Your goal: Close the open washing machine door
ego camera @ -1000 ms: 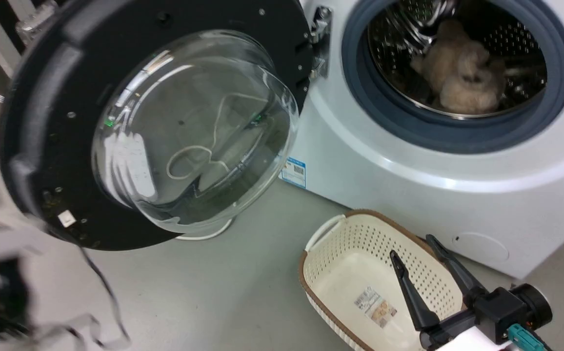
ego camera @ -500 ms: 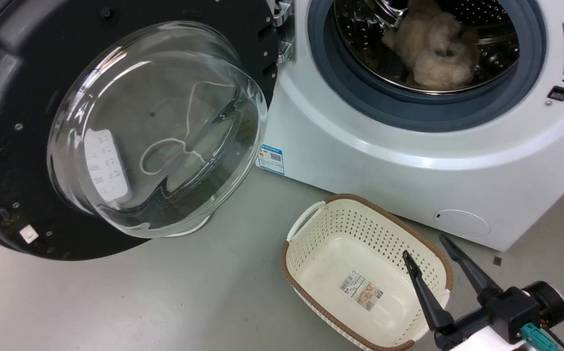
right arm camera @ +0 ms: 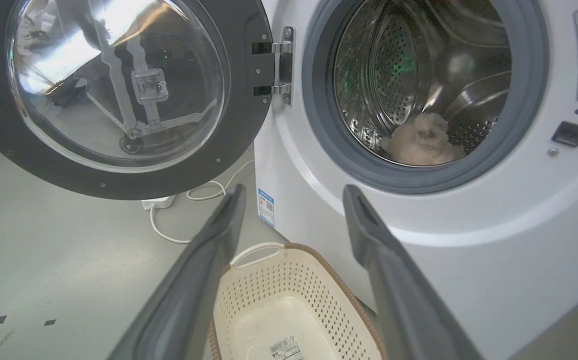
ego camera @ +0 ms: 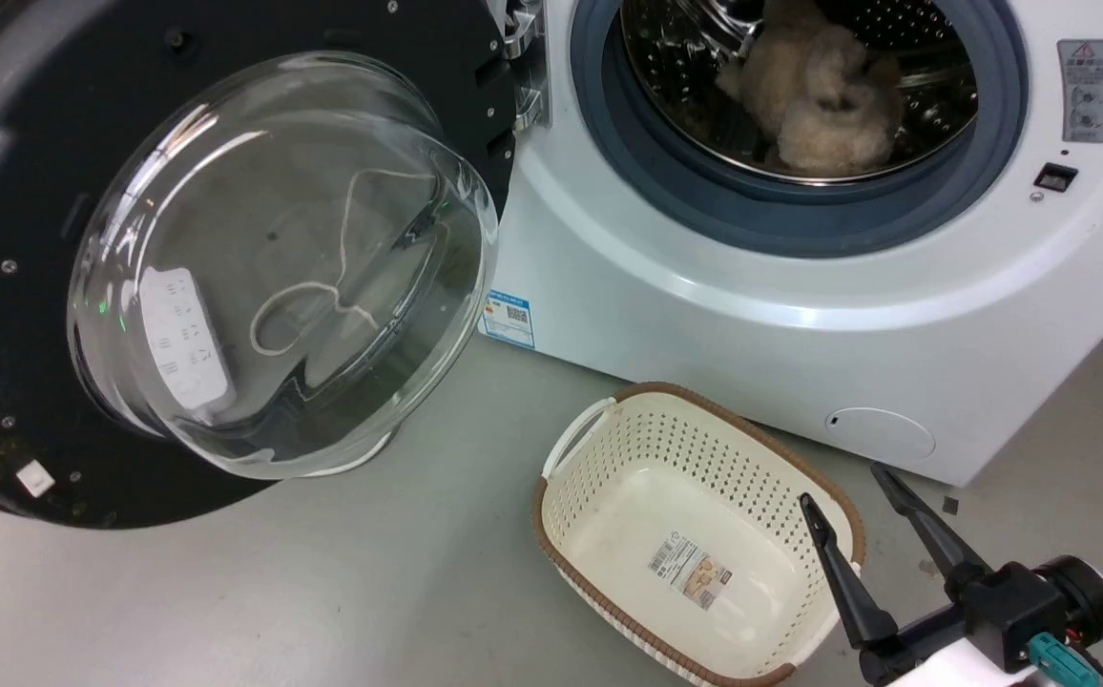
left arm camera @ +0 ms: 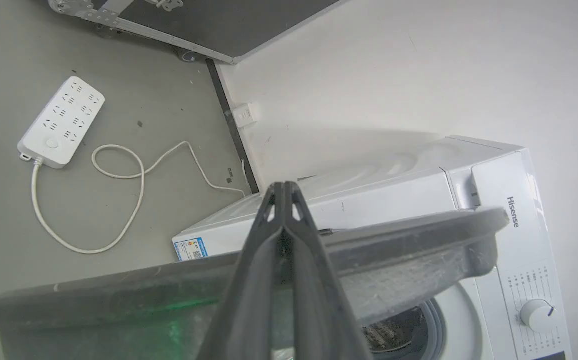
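Above the grey concrete floor (ego camera: 370,592) the round black-framed glass washing machine door (ego camera: 275,267) is seen wide open, well left of the spread-apart right gripper (ego camera: 840,485). The left gripper (left arm camera: 284,187), clenched on nothing, is seen across the door's rim.

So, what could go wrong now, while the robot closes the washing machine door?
The left tool is shut and sits at the rim of the washing machine door, so it can only push and may slip off. The right tool hangs open over the basket before the washing machine; the swinging door might strike it.
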Motion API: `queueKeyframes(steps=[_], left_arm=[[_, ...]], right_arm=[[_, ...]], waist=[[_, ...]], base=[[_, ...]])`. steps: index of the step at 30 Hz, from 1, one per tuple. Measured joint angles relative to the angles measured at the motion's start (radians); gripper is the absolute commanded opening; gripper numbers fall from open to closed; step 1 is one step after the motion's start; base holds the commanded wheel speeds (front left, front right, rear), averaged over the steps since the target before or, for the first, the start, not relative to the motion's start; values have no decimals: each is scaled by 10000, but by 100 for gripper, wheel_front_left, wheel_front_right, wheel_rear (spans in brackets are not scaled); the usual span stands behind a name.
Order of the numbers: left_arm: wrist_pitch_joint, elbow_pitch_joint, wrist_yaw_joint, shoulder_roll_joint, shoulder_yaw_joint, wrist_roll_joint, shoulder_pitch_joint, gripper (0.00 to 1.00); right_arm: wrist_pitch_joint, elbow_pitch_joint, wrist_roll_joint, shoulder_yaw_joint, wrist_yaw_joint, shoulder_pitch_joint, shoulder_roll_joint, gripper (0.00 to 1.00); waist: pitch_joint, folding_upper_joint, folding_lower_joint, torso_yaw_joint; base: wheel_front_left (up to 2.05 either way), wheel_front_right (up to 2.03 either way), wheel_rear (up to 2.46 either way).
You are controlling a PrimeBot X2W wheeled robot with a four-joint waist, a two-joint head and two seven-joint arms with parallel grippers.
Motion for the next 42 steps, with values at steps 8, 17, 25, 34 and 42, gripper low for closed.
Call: queueKeyframes(steps=[8,17,25,34,42], left_arm=[[2228,-1275,-244,-671,115,-1304,1685,0],[4468,-3699,157,-2656,-416,-2761,3849,0],[4483,-5559,665,-3814,-1641,-3407,5647,0],[2602,-5628,211,-3854,-4437,-5432,6768,0],[-299,-4577,-1158,-3860,-6997,-6615,6236,0]], right_arm=[[-2,111,-2,-157,0,110,232,100],[0,491,-88,-445,0,296,593,100],[-2,633,-242,-675,0,298,721,100],[-2,654,-316,-855,0,231,594,100],[-2,600,-201,-928,0,-189,301,100]], waist=[[-418,0,0,-53],[-1080,0,-2,-38],[-1325,0,-2,-456],[-1104,0,-1,-1501],[-408,0,0,-3570]], base=[[0,0,0],[0,0,0],[0,0,0],[0,0,0],[0,0,0]])
